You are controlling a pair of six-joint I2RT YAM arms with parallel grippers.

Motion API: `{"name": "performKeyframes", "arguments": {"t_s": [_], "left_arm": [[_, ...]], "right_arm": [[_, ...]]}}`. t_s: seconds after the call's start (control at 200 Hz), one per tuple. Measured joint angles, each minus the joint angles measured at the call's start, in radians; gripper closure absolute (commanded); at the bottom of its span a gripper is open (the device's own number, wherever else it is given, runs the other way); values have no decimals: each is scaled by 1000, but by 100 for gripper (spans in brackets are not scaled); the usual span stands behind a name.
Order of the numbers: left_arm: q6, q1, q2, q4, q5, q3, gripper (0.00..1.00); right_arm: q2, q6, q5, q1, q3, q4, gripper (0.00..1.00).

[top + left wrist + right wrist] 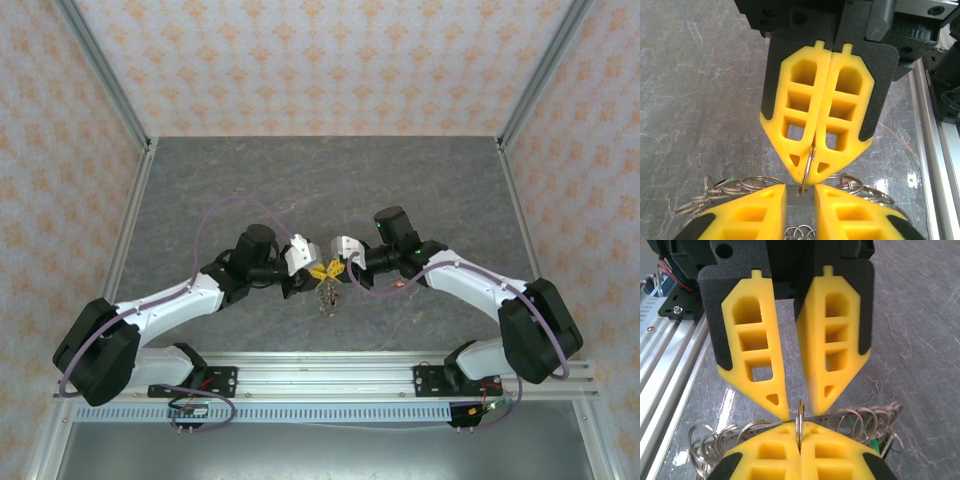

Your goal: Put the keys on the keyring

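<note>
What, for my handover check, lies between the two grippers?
A thin brass-coloured ring, edge-on, held by the right gripper; both wrist views show it.

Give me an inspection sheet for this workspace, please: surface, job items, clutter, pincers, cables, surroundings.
Surface: grey marbled tabletop.
Job's things: keyring seen edge-on between both pincers; wire loops fan out beside it; small green piece among them, likely a key.
Clutter: small red-and-white object on the table beside the right arm.
Pincers: right pincer shut on the keyring; left pincer narrowly open, straddling it.
Cables: purple cable looped along each arm.
Surroundings: patterned walls; aluminium rail at the near edge.
</note>
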State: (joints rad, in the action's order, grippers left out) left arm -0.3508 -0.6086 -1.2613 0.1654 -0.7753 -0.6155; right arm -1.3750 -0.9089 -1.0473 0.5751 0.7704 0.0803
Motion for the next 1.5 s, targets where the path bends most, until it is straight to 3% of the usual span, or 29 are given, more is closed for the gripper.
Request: {"name": "performKeyframes", "arguments": {"t_s": [0.12,0.355,0.546,1.111,1.216,1.391,1.496], "left_arm": [[-5,2,0,-19,-6,-10,100],[9,2,0,-47,-2,-24,100],[40,0,-4,-39,-3,-21,100],[149,0,-26,135,-3,45,100],[154,0,-26,146,-3,47,100],[171,1,-26,162,-2,48,100],[171,1,-26,162,-3,48,92]], "right_arm": [[0,14,-2,0,-1,1,100],[0,60,1,0,-6,1,94],[38,124,20,2,-77,-98,92],[71,204,83,4,-145,-225,87],[83,215,84,0,-150,-231,89],[93,234,83,-6,-156,-243,100],[93,237,81,-6,-156,-243,100]]}}
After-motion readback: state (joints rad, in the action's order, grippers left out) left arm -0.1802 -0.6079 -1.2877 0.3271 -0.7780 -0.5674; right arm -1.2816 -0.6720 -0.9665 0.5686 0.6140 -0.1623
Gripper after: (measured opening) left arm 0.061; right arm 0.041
